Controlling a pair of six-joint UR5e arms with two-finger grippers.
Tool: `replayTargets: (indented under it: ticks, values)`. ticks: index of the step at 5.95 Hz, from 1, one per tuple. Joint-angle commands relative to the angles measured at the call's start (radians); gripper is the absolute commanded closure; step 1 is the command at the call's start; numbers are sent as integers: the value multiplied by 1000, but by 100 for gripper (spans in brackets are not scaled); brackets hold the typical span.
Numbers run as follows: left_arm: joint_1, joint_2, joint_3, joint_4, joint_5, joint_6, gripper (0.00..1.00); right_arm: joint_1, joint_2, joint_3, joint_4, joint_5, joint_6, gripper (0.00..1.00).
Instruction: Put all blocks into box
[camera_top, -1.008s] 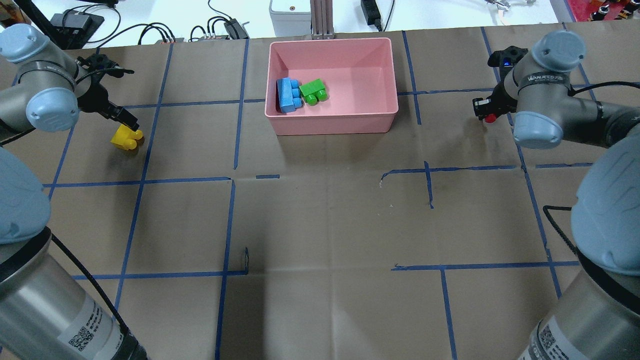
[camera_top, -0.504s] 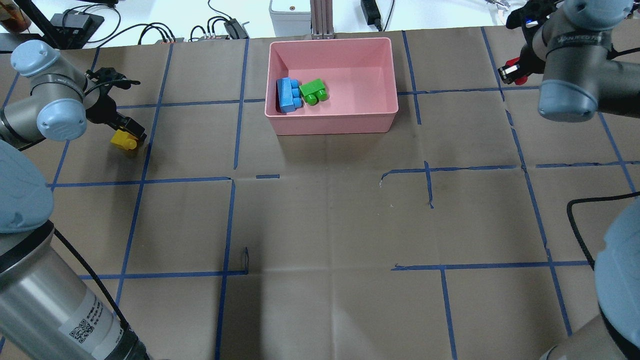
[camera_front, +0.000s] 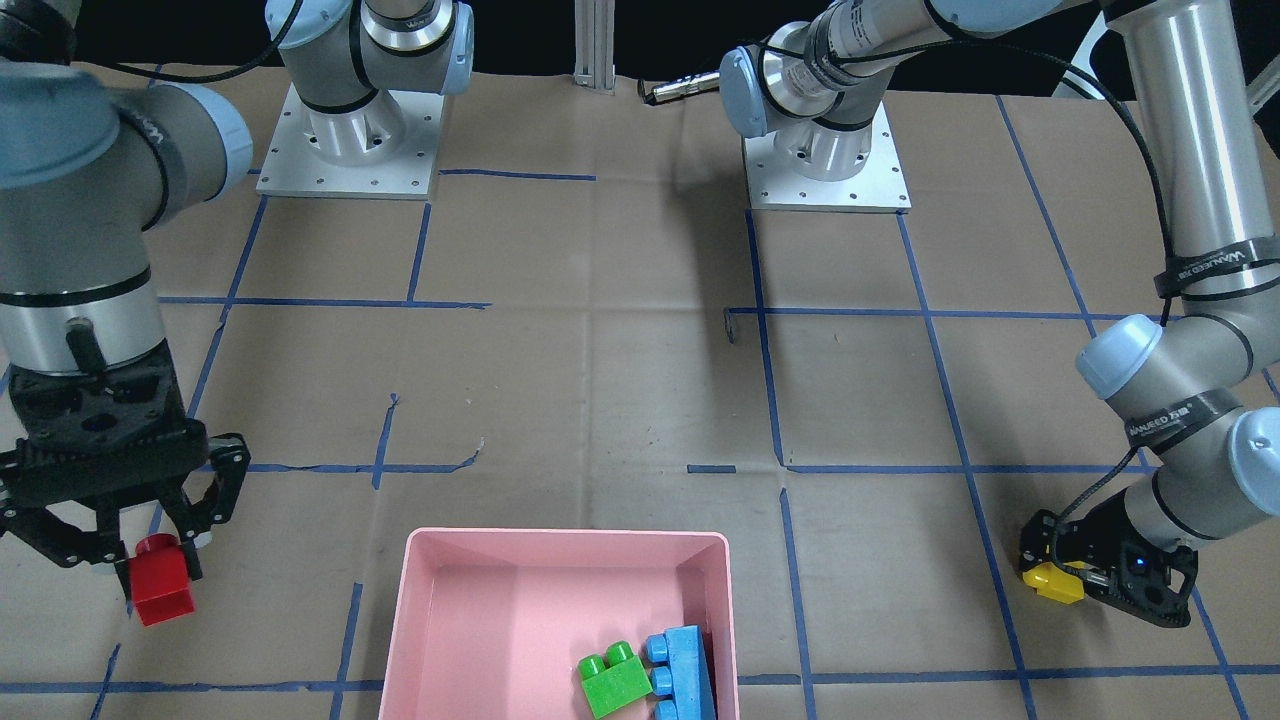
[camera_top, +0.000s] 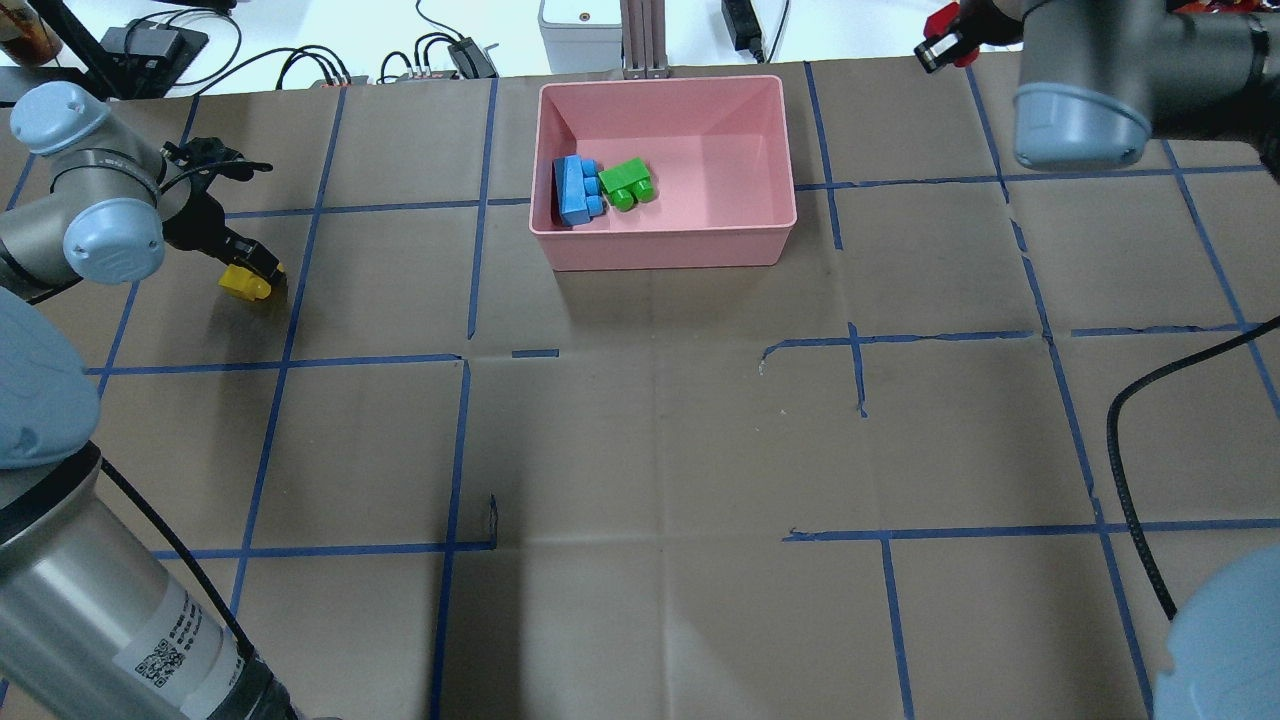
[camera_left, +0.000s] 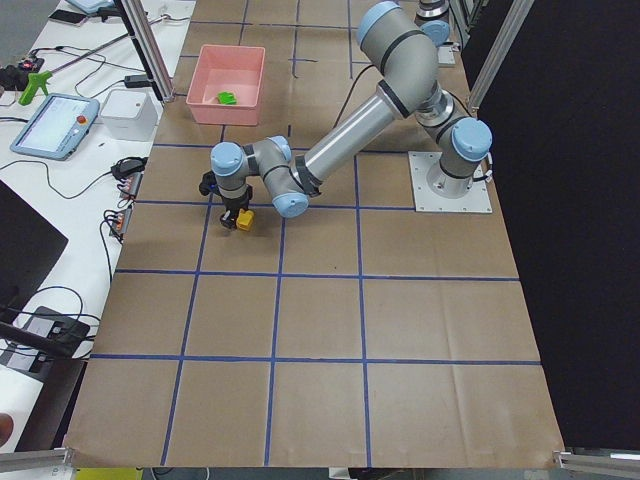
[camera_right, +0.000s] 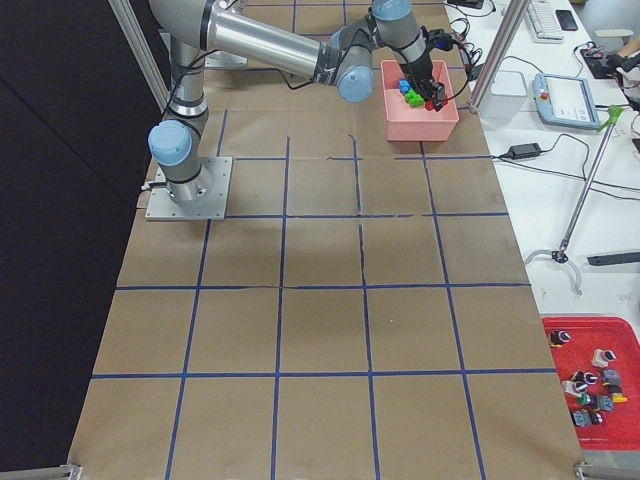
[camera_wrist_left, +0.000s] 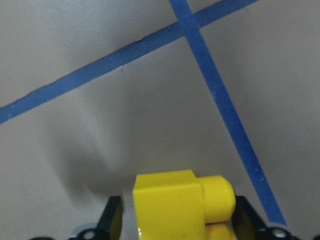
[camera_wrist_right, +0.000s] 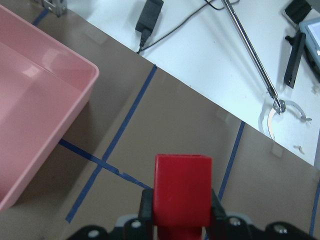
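Note:
The pink box (camera_top: 665, 252) stands at the table's far middle and holds the light blue block (camera_top: 573, 190) and the green block (camera_top: 627, 183) side by side. My right gripper (camera_top: 940, 45) is shut on the red block (camera_top: 942, 18) and holds it in the air, right of the box; the right wrist view shows the red block (camera_wrist_right: 182, 190) between the fingers with the box (camera_wrist_right: 30, 100) to its left. My left gripper (camera_top: 250, 272) is closing on the yellow block (camera_top: 243, 284) low at the table, far left; the yellow block (camera_wrist_left: 170, 205) sits between the fingers.
Cables, power adapters and a grey unit (camera_top: 578, 30) lie past the table's far edge behind the box, beside an aluminium post (camera_top: 645, 40). A black cable (camera_top: 1130, 450) hangs by my right arm. Blue tape lines grid the brown table.
My right gripper has risen with the red block and moved to the far side and toward the box. My left gripper has come down over the yellow block and is closing on it.

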Motion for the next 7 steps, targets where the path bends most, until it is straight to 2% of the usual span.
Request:
replayTargets:
  ticks: [1,2,3,4,6,7]
  values:
    - [-1,12,24,-12,7,-14,62,43,14,-25,17,4,8,92]
    - [-3,68,67,-99,7,-51,67,131,87,-48,6,13,37,92]
    - [-4,144,114,-246,13,-104,71,219,197,-148,1,13,71,92]
    - [-6,175,174,-343,14,-129,75,274,288,-228,1,12,76,92]
    - [-32,153,367,-528,4,-268,76,293,304,-238,-43,19,114,1]
    - [-99,127,429,-555,-2,-431,76,293,303,-238,-43,19,117,0]
